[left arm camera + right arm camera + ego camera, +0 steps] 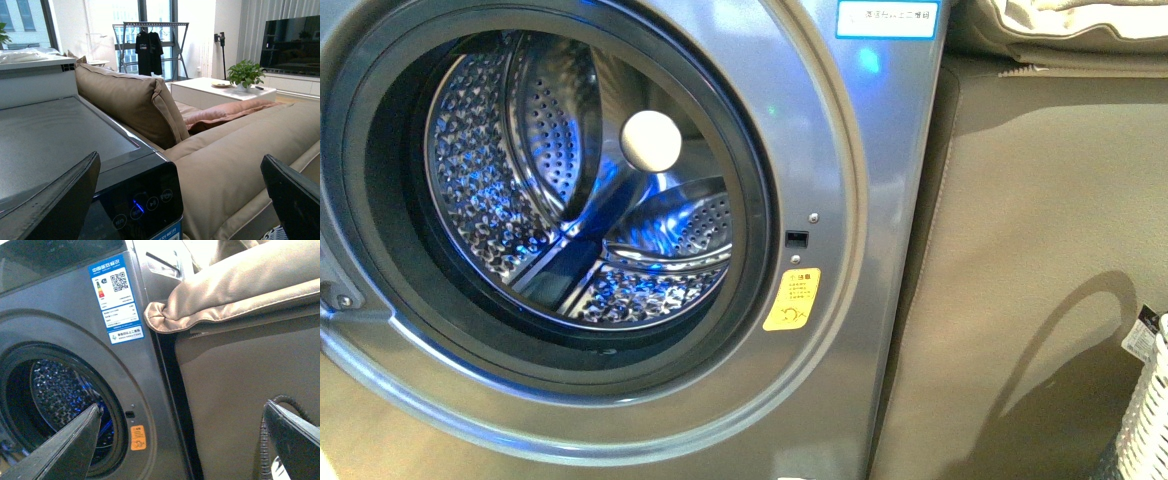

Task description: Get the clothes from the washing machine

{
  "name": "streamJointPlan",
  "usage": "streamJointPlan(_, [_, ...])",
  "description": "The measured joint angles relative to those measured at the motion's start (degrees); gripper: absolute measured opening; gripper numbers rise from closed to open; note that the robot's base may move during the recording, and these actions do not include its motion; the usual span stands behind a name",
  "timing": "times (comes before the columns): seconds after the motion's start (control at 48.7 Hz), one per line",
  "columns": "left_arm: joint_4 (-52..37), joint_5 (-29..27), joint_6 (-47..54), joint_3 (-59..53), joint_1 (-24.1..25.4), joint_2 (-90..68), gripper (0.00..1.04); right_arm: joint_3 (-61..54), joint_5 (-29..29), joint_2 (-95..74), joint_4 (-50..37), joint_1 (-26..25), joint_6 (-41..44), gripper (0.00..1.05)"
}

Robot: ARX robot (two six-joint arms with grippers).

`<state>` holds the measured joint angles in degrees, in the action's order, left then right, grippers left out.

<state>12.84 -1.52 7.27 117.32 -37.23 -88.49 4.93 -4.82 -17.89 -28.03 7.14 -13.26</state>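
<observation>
1. The washing machine (860,330) fills the left and centre of the front view. Door's out of the way and the drum (580,190) is lit blue.
2. Can't spot the clothes anywhere. The visible drum looks bare, with only a pale round spot at its centre. If something dark is low behind the rubber seal (380,250), it's hidden.
3. Left gripper (180,200) is spread wide with nothing in it, up by the machine's top panel, facing the sofa (240,155).
4. Right gripper (182,440) is also wide open and empty, aimed at the machine's front, lower half of its wrist view.
5. Risks, my guess: reaching in blind and clipping the seal or door rim, or grabbing air because the dark fabric is hard to see.
6. The basket (1148,420) sits at the lower right edge, easy to bump.
</observation>
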Motion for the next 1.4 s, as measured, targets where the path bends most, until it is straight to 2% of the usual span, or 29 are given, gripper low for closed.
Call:
streamJointPlan(0.144, [0.0, 0.0, 0.0, 0.0, 0.0, 0.0, 0.98, -3.3, 8.1, 8.2, 4.6, 6.8, 4.2, 0.96])
streamJointPlan(0.205, [0.0, 0.0, 0.0, 0.0, 0.0, 0.0, 0.98, -0.5, 16.3, 9.7, 15.4, 9.4, 7.6, 0.87])
streamJointPlan(0.267, [0.0, 0.0, 0.0, 0.0, 0.0, 0.0, 0.98, 0.7, 19.5, 10.5, 23.7, 8.8, 10.1, 0.76])
streamJointPlan(0.349, [0.0, 0.0, 0.0, 0.0, 0.0, 0.0, 0.98, 0.1, 17.8, 11.6, 27.5, 6.6, 11.6, 0.62])
streamJointPlan(0.493, [0.0, 0.0, 0.0, 0.0, 0.0, 0.0, 0.98, -0.2, 13.8, 13.4, 27.8, 2.6, 12.6, 0.36])
streamJointPlan(0.575, [0.0, 0.0, 0.0, 0.0, 0.0, 0.0, 0.98, -0.9, 6.1, 14.4, 28.3, -3.8, 12.9, 0.2])
streamJointPlan(0.678, [0.0, 0.0, 0.0, 0.0, 0.0, 0.0, 0.98, -1.7, 5.3, 15.0, 28.3, -6.8, 13.0, 0.01])
streamJointPlan(0.781, [4.7, 2.2, -1.0, 3.3, 0.6, -1.3, 0.98, -2.2, 5.0, 15.5, 28.3, -6.9, 13.1, 0.02])
streamJointPlan(0.904, [8.4, 1.0, -1.0, 10.8, 2.4, -4.6, 0.98, -4.5, 4.8, 17.6, 28.2, -7.0, 13.1, 0.02])
streamJointPlan(1.007, [8.6, -0.2, -1.1, 11.9, 6.0, -4.5, 0.98, -4.6, 4.9, 17.6, 28.2, -7.0, 13.1, 0.02])
streamJointPlan(1.192, [6.5, -3.2, -2.3, -1.9, 14.9, 5.3, 0.98, -4.6, 4.9, 17.6, 28.2, -7.0, 13.1, 0.02])
streamJointPlan(1.397, [2.4, -4.7, -7.2, -15.5, 16.2, 13.5, 0.98, -4.6, 4.9, 17.6, 28.2, -7.0, 13.1, 0.02])
